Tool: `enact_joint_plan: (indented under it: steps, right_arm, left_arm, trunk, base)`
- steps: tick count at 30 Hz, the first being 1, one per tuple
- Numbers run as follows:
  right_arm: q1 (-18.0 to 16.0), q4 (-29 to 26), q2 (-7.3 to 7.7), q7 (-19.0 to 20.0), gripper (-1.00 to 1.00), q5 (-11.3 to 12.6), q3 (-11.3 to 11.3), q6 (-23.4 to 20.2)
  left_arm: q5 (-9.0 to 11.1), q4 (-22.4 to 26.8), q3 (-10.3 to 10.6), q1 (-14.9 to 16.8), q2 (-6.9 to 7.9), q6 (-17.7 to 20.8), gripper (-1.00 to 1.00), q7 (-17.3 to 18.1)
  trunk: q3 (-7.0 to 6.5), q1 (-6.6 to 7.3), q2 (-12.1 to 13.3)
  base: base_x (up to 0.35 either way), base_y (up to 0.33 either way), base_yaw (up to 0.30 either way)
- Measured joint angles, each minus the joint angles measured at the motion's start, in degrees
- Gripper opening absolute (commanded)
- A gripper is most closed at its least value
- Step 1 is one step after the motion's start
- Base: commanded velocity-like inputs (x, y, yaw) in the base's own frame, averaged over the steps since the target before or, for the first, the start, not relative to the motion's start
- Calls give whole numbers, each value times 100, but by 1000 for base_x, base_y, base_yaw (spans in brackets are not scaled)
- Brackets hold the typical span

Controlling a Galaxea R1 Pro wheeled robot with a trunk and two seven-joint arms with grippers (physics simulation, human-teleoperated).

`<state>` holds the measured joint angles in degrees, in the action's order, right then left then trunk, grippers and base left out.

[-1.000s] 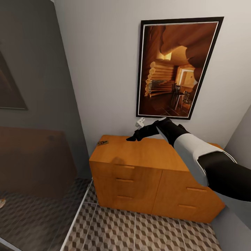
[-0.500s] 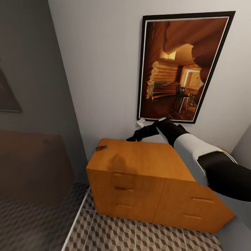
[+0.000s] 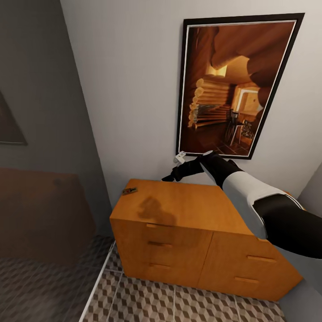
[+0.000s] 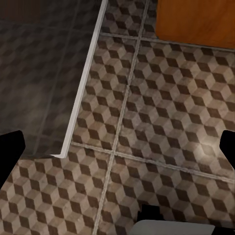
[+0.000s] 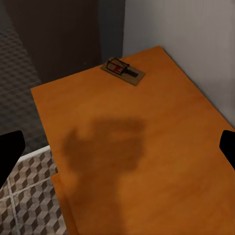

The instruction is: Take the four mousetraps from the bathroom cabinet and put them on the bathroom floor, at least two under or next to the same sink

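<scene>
The right gripper [image 3: 169, 177] hovers at mid-frame above the cabinet [image 3: 179, 210], its jaws apart and empty. One mousetrap [image 3: 129, 191] lies flat on the cabinet's top near the back left corner, and cube-patterned bathroom floor [image 3: 147, 304] fills the lower frame

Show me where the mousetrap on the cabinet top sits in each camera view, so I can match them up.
Head view: the mousetrap lies at the cabinet's far left corner, ahead of the right gripper.
Right wrist view: the mousetrap lies flat near the top's far corner by the wall.
Left wrist view: not in it; bathroom floor tiles and a cabinet corner.
Shared landmark: the orange-brown cabinet.
</scene>
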<state>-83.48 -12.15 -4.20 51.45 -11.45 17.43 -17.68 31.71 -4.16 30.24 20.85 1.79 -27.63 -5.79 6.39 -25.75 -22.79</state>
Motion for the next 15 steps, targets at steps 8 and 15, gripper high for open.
enact_joint_plan:
  steps: [8,15]
  right_arm:
    - [0,-4,-9,-1,100,0,-2,0]
    - [0,-6,-23,-1,100,0,-3,0]
  left_arm:
    - [-2,0,0,0,0,0,100,0]
    - [0,0,0,0,0,1,100,0]
  trunk:
    - [0,0,0]
    - [0,0,0]
  base:
    - [1,0,0]
    - [0,0,0]
